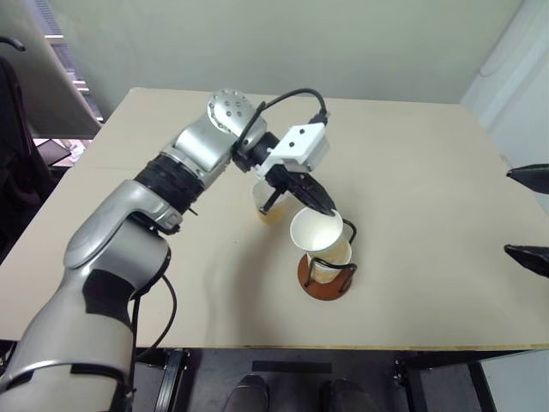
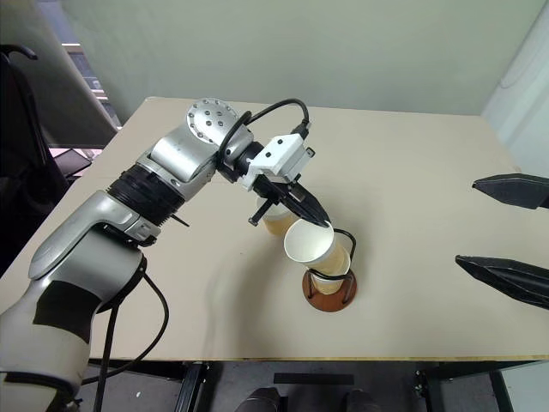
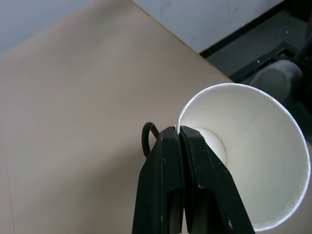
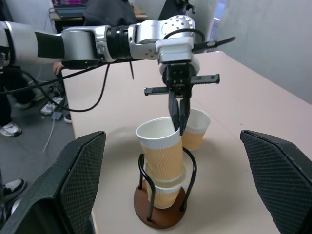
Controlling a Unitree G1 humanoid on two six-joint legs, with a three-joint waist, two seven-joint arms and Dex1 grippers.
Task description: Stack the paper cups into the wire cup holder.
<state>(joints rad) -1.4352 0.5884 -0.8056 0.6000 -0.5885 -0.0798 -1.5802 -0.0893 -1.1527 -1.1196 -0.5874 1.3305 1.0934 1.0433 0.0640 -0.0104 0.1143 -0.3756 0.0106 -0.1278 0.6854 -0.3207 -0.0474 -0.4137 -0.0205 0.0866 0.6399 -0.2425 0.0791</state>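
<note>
Near the front edge of the table (image 1: pixel 412 154), we find the wire cup holder (image 4: pixel 161 214) with one paper cup (image 4: pixel 163 192) seated inside it. The left gripper (image 4: pixel 178 127) is clamped on the rim of a second cup (image 4: pixel 161 146), held tilted and partly entered between the wire loops. A third cup (image 4: pixel 196 129) stands just behind. The right gripper (image 2: pixel 506 232) hangs well apart, its fingers spread wide. We judge the cups light, thin-walled and easily crushed; the rolled rim is the stiffest place to pinch. The tabletop is smooth and beige. A pale wall stands behind it, with a dark chair (image 1: pixel 17 163) at the left.
</note>
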